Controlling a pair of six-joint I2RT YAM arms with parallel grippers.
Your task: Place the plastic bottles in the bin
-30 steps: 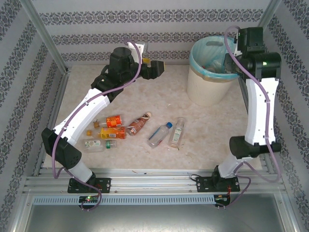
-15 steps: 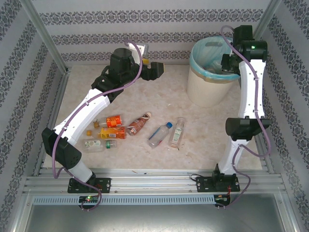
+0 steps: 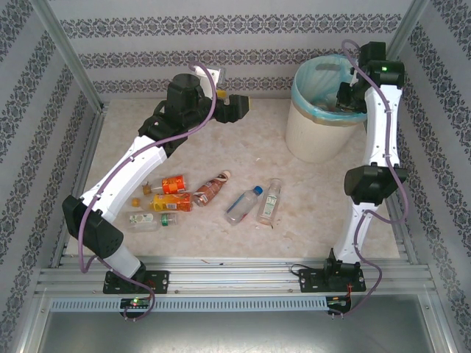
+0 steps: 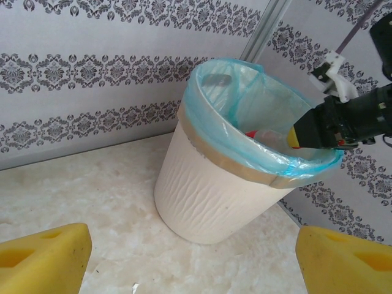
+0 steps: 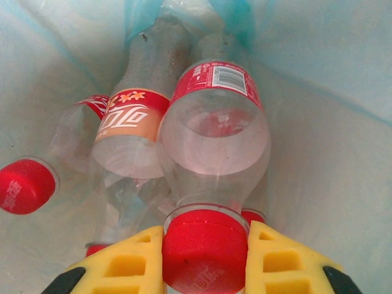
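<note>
My right gripper [image 5: 205,245] is shut on the red cap of a clear plastic bottle [image 5: 214,135] with a red label, which hangs neck-up inside the bin. Below it lie other bottles, one with an orange label [image 5: 128,131] and one with a red cap [image 5: 27,185]. The cream bin [image 3: 316,129] with its blue liner stands at the back right, and the right gripper [image 3: 346,99] reaches over its rim. My left gripper [image 3: 239,107] hovers open and holds nothing, left of the bin [image 4: 208,184]. Several bottles [image 3: 212,190] lie on the table in front.
The loose bottles spread from an orange-labelled pair [image 3: 174,193] on the left to a clear one [image 3: 270,201] near the middle. Patterned walls and metal posts close in the table [image 3: 294,228] on three sides.
The right arm has folded inward and carried its gripper with the bottle further over and down into the bin. The left arm has stayed where it was.
</note>
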